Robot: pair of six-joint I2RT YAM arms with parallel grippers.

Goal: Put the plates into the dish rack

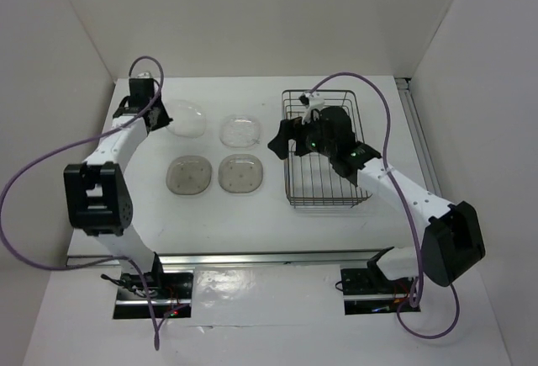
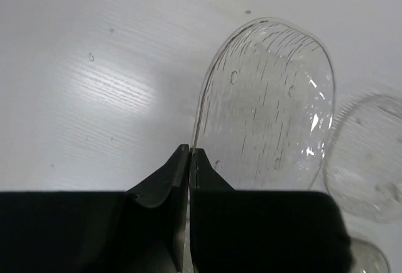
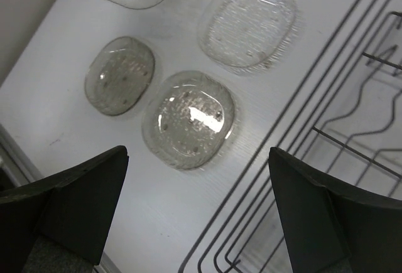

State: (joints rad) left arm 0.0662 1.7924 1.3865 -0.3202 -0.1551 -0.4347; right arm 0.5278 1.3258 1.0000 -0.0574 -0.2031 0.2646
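Left tool (image 2: 189,154): closed, fingertips pinched on the thin rim of one clear plate (image 2: 270,103). The bite was shallow, at the very edge. The plate looked tipped up at my end. I could not tell whether its far edge touched the bench (image 1: 218,214).

Held plate, location: furthest of the four from the dish rack (image 1: 324,189), well to the rack's left, level with its far end.

Second clear plate (image 1: 241,130): flat on the bench, just left of the rack, level with its far end.

Two grey plates (image 3: 119,75) and (image 3: 188,119): flat, left of the rack, level with its near end. The second lay closer to the rack.

Right tool (image 3: 198,157): open and empty, hanging over the rack's left side.

Rack: no plate seen in it, though my right arm hid part of it.

Handling note, judged: the step in hand was the lift and carry of the held plate.
- The grip looked small, so I should rise slowly and avoid any sharp wrist swing.
- The carry should pass above the flat plates, not across them.
- The plate should be turned edge-on to the upright dividers before it is lowered.
- My right tool should meet the left one and take the plate from it.
- My left tool should let go only once my right tool has gripped the plate.
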